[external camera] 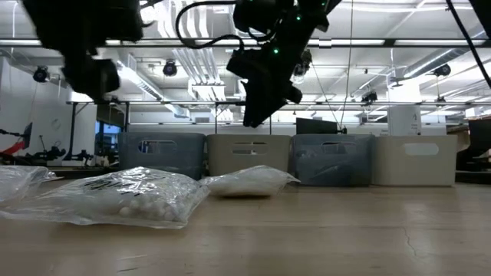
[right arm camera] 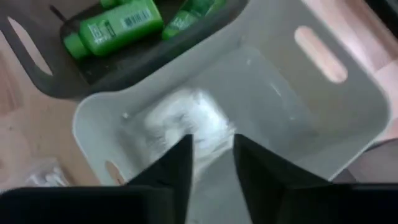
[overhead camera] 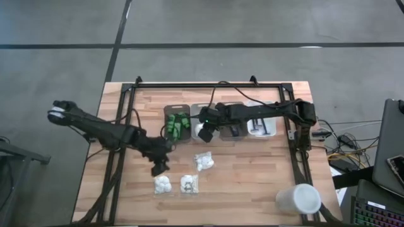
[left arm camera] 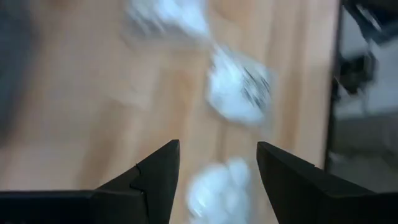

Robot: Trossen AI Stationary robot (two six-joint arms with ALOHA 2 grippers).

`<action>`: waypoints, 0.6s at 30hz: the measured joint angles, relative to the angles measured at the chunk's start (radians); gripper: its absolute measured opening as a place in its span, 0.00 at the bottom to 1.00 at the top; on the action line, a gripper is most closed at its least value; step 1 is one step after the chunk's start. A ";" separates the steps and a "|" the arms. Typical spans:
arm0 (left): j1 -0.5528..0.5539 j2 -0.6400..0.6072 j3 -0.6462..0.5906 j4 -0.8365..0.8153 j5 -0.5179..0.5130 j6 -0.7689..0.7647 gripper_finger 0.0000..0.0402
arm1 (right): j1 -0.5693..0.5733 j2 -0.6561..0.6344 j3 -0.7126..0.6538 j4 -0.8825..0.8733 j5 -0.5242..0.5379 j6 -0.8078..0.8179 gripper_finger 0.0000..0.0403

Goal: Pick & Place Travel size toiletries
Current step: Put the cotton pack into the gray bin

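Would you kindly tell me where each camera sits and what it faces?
High: overhead, straight down on wooden table, both arms.
Low: table height, across clear packets of white puffs toward bins.
Left wrist: left gripper open over puff packets.
Right wrist: right gripper above pale plastic bin.
Shared: green bottles, high and right wrist.

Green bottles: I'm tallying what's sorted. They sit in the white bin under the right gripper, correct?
Not quite. The green bottles lie in the dark bin beside it; the white bin under the right gripper holds a puff packet, as the right wrist view shows.
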 joint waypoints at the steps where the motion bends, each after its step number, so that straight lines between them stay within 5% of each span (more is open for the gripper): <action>1: -0.016 0.000 0.000 -0.009 0.021 -0.006 0.54 | 0.003 0.000 0.007 -0.004 0.000 -0.007 0.31; 13: -0.171 0.005 -0.003 -0.072 0.062 0.053 0.54 | 0.085 -0.086 0.037 -0.010 0.046 -0.069 0.76; 18: -0.183 0.005 -0.056 -0.095 0.104 -0.139 0.54 | 0.160 -0.116 0.036 -0.071 0.118 0.007 0.83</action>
